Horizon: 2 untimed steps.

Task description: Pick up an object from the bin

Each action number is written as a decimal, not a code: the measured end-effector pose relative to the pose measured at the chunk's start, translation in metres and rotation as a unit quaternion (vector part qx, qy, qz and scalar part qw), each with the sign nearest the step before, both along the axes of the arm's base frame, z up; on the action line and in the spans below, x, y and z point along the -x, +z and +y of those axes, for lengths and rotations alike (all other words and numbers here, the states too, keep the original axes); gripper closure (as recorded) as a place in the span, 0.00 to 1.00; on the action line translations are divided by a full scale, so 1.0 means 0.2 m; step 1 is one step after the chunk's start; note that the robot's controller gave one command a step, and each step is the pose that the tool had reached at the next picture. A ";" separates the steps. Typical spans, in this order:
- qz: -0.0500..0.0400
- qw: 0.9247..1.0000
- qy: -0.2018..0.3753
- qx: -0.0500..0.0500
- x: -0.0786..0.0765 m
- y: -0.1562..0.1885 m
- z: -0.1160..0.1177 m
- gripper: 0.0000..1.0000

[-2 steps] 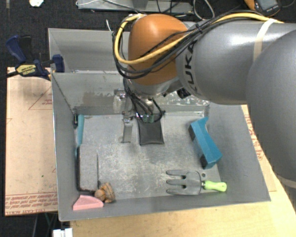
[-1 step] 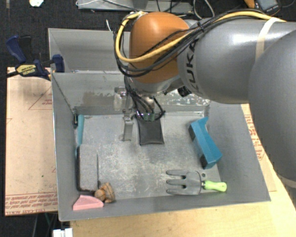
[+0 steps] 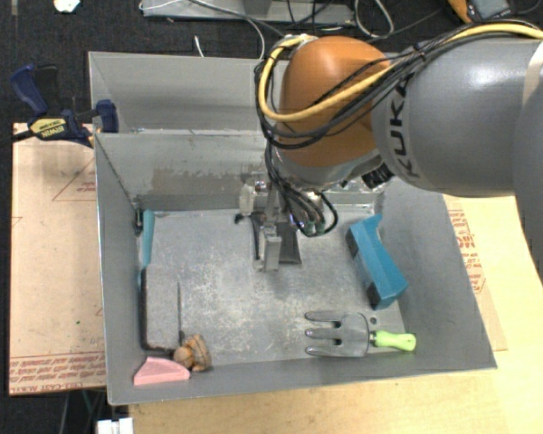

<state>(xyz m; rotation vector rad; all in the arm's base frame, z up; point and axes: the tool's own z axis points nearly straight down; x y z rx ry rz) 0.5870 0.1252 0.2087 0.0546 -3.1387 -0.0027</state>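
Note:
My gripper (image 3: 279, 253) hangs low over bare bin floor in the upper middle of the bin, under the orange wrist cover. Nothing lies directly beneath it. The nearest thing is a blue rectangular block (image 3: 376, 262), lying slanted to its right and apart from it. A grey hand fork with a green handle (image 3: 357, 336) lies near the front wall, below and right of the gripper.
Along the left wall lies a long thin tool with a teal grip (image 3: 145, 240) and a dark shaft (image 3: 144, 310). In the front left corner sit a pink wedge (image 3: 161, 372) and a small brown lumpy thing (image 3: 195, 353). The arm covers the bin's upper right.

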 end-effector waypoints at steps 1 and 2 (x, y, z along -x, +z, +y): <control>-0.002 1.000 0.013 0.000 0.06 0.00 -0.06 0.00; -0.004 0.996 0.086 -0.001 -0.06 -0.12 -0.11 0.00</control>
